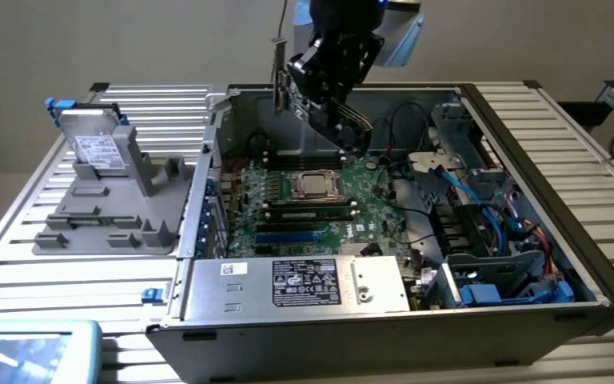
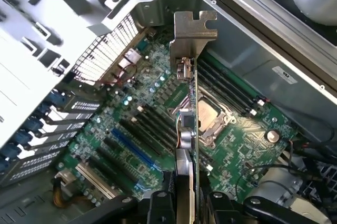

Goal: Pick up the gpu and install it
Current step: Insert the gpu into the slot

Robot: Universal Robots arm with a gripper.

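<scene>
Gpu [image 2: 186,129] pinched edge-on in claw [image 2: 184,205] — held above open case [image 1: 371,340], motherboard [image 1: 369,210] inside.

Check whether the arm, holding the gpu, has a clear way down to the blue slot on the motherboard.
Probably yes: the gripper holds the gpu above the open case, and the blue slot on the motherboard lies bare, with no cable visibly crossing it.

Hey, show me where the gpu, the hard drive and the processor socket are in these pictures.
gpu [image 2: 192,33]: wrist view, on its silver end bracket.
hard drive [image 1: 98,149]: exterior view, on its white label.
processor socket [image 1: 313,186]: exterior view, on its metal cover.
</scene>
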